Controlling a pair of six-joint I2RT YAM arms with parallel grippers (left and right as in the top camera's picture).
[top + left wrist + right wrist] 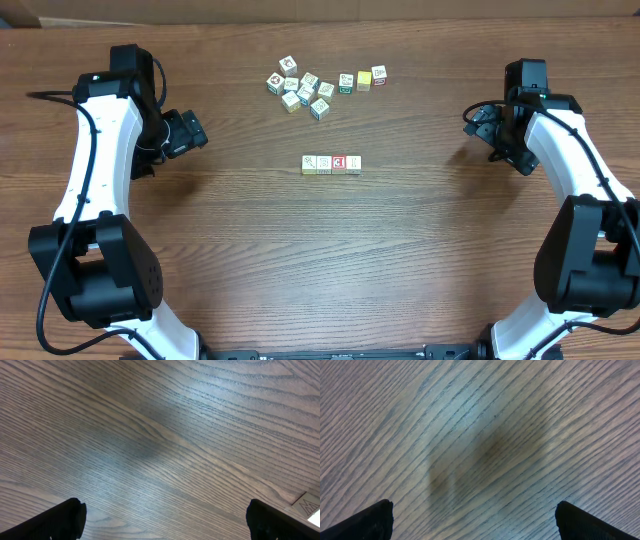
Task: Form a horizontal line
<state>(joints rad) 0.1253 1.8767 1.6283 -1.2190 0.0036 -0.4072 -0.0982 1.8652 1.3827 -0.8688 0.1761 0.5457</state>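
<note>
The horizontal line (331, 164) is a short straight row of small wooden picture cubes at the middle of the table, one of them red-faced. My left gripper (192, 131) hangs open well to the left of the row. My right gripper (478, 120) hangs open far to its right. Both are apart from every cube. In the left wrist view the black fingertips (65, 519) stand wide over bare wood, with the corner of one cube (309, 506) at the right edge. The right wrist view shows wide-set fingertips (370, 521) and only wood grain.
A loose cluster of similar cubes (305, 89) lies behind the row, trailing right to a yellow cube (364, 80) and a red-trimmed one (379, 74). The brown wooden table (330, 260) stretches toward the front edge. The arm bases stand at both lower corners.
</note>
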